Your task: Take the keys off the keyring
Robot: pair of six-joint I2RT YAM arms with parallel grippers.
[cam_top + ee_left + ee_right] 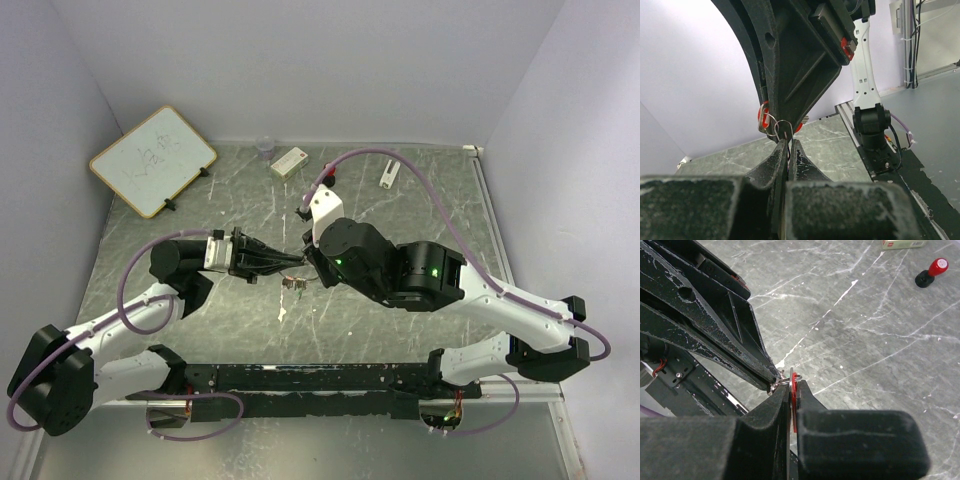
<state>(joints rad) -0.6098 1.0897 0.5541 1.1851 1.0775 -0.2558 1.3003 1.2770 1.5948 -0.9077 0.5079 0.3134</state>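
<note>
Tabletop (420, 190), arms (430, 272) tip-to-tip, left gripper (788, 149) pinching keyring (783, 125), right gripper (792, 390) pinching red key (761, 115)

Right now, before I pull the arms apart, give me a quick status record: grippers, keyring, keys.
left gripper: shut on the keyring wire
right gripper: shut on the red key, at its head
keyring: held between both grippers, off the table
red key: appears threaded on the keyring
green key: not identifiable; a small item lies below the grippers, too small to tell
</note>
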